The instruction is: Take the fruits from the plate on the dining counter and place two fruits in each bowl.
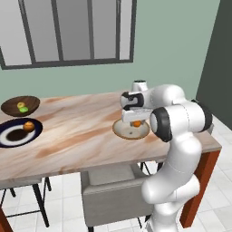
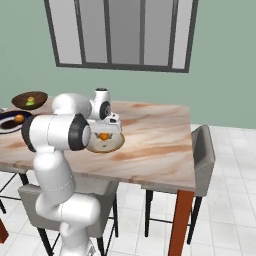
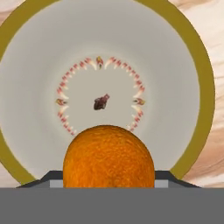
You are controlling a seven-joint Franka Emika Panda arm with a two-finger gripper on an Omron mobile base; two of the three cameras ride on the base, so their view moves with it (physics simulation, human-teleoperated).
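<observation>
My gripper (image 1: 136, 120) is shut on an orange fruit (image 1: 136, 123), held just above the cream-beige bowl (image 1: 120, 131) near the right end of the dining counter (image 1: 81, 136). In the hand view the orange fruit (image 3: 108, 156) sits between the fingertips, over the bowl's pale inside (image 3: 105, 52), which holds no fruit. At the left edge a second orange fruit (image 1: 28, 126) lies on the navy plate (image 1: 11, 140). Behind it, the dark wooden bowl (image 1: 11, 108) holds a yellow fruit (image 1: 21, 105) and a green fruit (image 1: 24, 109). From the right base view I see the held fruit (image 2: 104, 135) over the cream bowl (image 2: 116, 144).
A grey chair (image 1: 108, 195) is tucked under the counter's near side beside my base. Another grey chair (image 2: 202, 155) stands at the counter's right end. A window fills the wall behind the counter. Bare marble top stretches between plate and cream bowl.
</observation>
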